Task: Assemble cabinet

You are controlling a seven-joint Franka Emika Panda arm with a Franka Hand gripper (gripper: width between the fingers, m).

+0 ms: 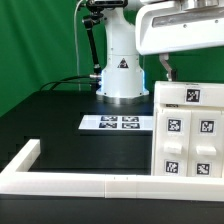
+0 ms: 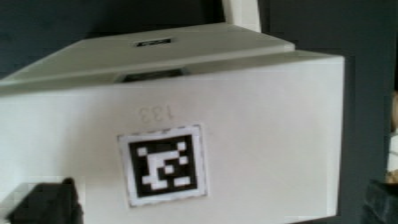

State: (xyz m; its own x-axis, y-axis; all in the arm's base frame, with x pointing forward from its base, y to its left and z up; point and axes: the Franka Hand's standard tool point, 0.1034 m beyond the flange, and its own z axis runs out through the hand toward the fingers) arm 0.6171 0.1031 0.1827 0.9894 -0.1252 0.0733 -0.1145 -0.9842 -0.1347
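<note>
The cabinet (image 1: 188, 130) is a white box with several black-and-white tags, standing at the exterior view's right. My gripper (image 1: 168, 72) hangs just above its top far edge. In the wrist view the cabinet box (image 2: 214, 100) fills the frame, with one tag (image 2: 164, 165) on the face turned to the camera. One dark fingertip (image 2: 43, 204) shows in front of that face and the other (image 2: 384, 200) shows at its edge. The jaws are wide apart and hold nothing.
The marker board (image 1: 110, 122) lies flat on the black table in front of the robot's base (image 1: 120, 78). A long low white rail (image 1: 70, 181) edges the table's front and the exterior view's left corner.
</note>
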